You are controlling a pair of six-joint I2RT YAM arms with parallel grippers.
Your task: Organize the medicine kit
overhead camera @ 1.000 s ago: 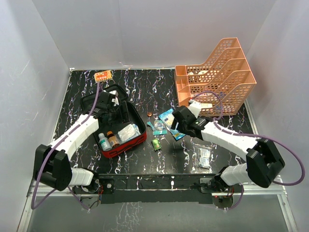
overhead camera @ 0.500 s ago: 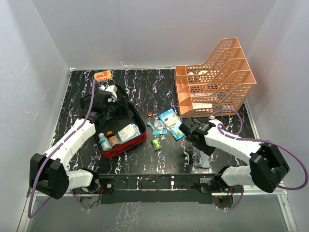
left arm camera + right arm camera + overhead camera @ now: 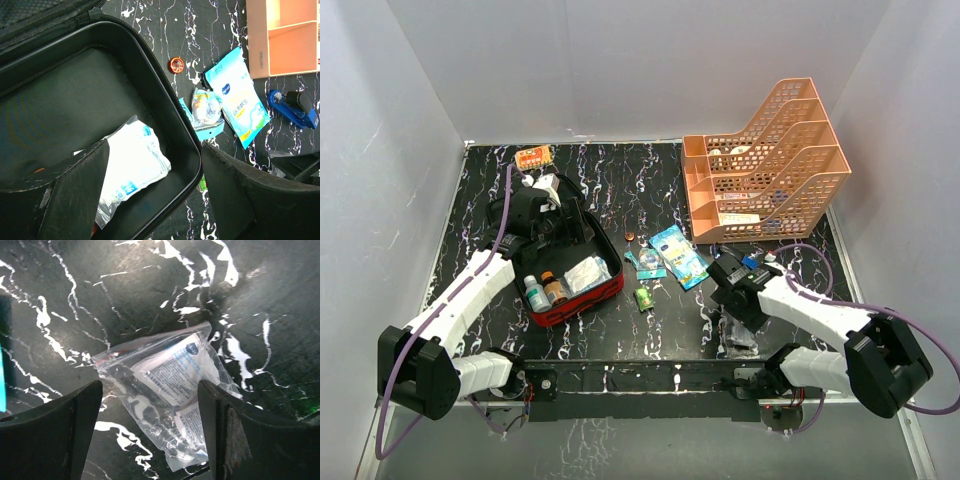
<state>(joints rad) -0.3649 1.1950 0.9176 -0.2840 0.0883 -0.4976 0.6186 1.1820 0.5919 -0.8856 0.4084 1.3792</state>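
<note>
The red medicine kit (image 3: 582, 296) lies open at left, black lining up. It holds a white gauze packet (image 3: 586, 272) and two small bottles (image 3: 545, 291). My left gripper (image 3: 552, 215) hovers open and empty over the kit's back part; in the left wrist view it (image 3: 155, 200) straddles the kit's rim (image 3: 165, 90) and the packet (image 3: 135, 165). My right gripper (image 3: 732, 300) is open and empty just above a clear zip bag of sachets (image 3: 741, 330). The bag (image 3: 170, 385) lies between the fingers in the right wrist view.
Loose on the table between the arms are a blue-white pouch (image 3: 678, 255), a round packet on a teal card (image 3: 647, 260), a small green packet (image 3: 644, 298), a red disc (image 3: 629, 235) and a blue clip (image 3: 750, 262). An orange tiered tray (image 3: 770, 160) stands back right, and an orange blister pack (image 3: 533, 157) lies back left.
My right gripper has moved from beside the orange tray toward the near edge, to over the clear zip bag. My left gripper has shifted slightly back and left over the kit.
</note>
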